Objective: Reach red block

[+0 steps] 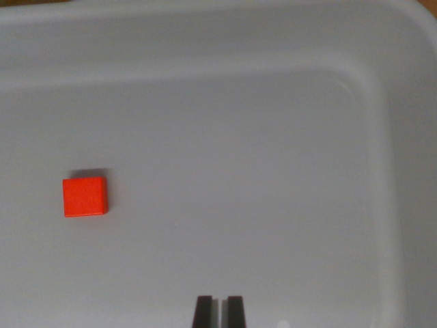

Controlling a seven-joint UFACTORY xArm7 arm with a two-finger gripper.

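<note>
A small red block lies flat on the floor of a grey bin, toward the wrist view's left. My gripper shows at the bottom middle as two dark fingertips standing almost together with only a thin gap and nothing between them. The block sits well to the left of the fingertips and a bit above them in the picture, apart from them.
The bin's rounded wall runs along the top and down the wrist view's right side. Bare grey floor lies between the block and the fingertips. A strip of brown surface shows beyond the rim at the top left.
</note>
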